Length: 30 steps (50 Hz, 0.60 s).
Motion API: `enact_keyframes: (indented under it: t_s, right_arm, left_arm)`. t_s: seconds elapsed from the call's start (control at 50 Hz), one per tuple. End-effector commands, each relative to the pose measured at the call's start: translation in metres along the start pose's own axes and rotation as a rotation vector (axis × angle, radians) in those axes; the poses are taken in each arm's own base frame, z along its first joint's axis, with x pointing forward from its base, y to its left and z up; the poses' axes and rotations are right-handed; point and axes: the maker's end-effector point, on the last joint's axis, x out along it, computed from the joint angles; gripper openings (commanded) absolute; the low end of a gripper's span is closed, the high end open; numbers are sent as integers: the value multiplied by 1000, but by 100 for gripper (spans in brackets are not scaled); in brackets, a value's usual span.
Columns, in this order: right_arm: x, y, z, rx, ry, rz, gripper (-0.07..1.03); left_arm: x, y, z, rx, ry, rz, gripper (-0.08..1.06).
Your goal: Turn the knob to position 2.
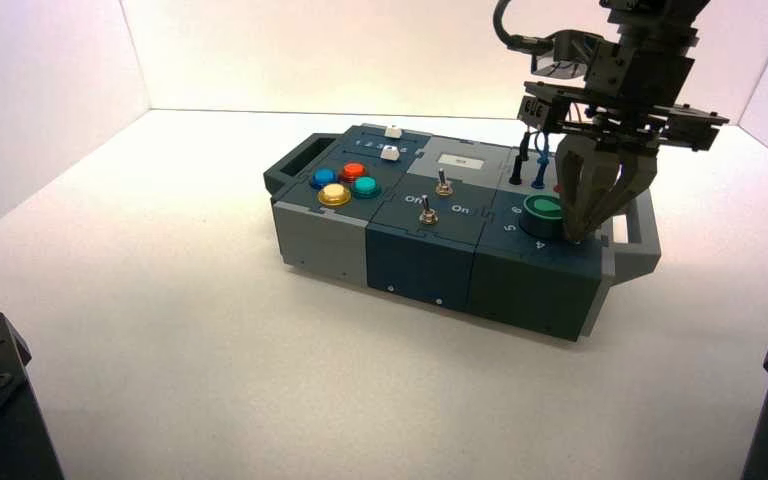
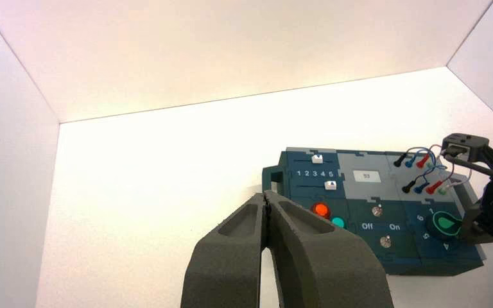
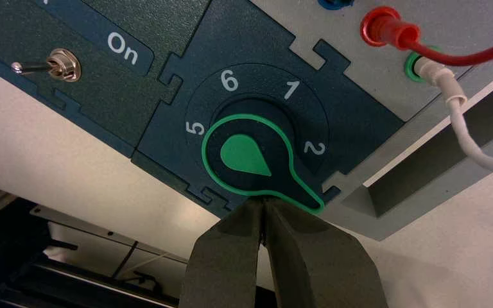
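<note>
Box [image 1: 420, 255], one, set at a slant on the white tabletop [image 1: 210, 330], a handle at each end. Buttons on its left near part, four counted: blue [image 1: 324, 178], red [image 1: 353, 173], yellow [image 1: 334, 195], teal [image 1: 365, 187]. Sliders, two, at the left far part: the farther one [image 2: 317, 159] by the 3, the nearer one [image 2: 330, 185] at the 5. Metal toggle switches, two, in the middle near part: one farther [image 1: 444, 186], one nearer [image 1: 428, 214]. One small display [image 1: 461, 161], middle far part. Plugged wires [image 2: 429, 170] at the right far part, in two rows of four plugs.

Knob, one: dark green dial [image 3: 247, 154] with a brighter green teardrop, right near part of the box. Four digits legible around it in the right wrist view: 5, 6, 1 and 2 [image 3: 314, 148]. Pointer tip sits past the 2, on the side away from the 1; not on the 2.

Right end effector [image 3: 263, 202] at work, low over the box's right near part, its fingers pressed together. Knob lies just left of its fingertips as the high view has it, pointer's narrow end right by them; whether they touch, cannot tell. Nothing pinched.

Left end effector [image 2: 266, 196] idle, well apart from the knob, off on the robot's left, fingers pressed together too.
</note>
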Motion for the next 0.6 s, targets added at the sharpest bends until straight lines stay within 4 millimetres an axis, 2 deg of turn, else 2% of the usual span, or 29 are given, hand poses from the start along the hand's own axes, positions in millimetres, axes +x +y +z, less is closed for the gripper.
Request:
enact_keyframes:
  t_s: [0.02,0.6]
  right_arm:
    - [-8,2,9,1,-27,5,-2]
    - [-8,-2,9,-12,-11,-20,-2]
  left_arm:
    - [-5,-1,13,13,-27,-1,-3]
    - [-4,-1,14,15,-28,-1,-3]
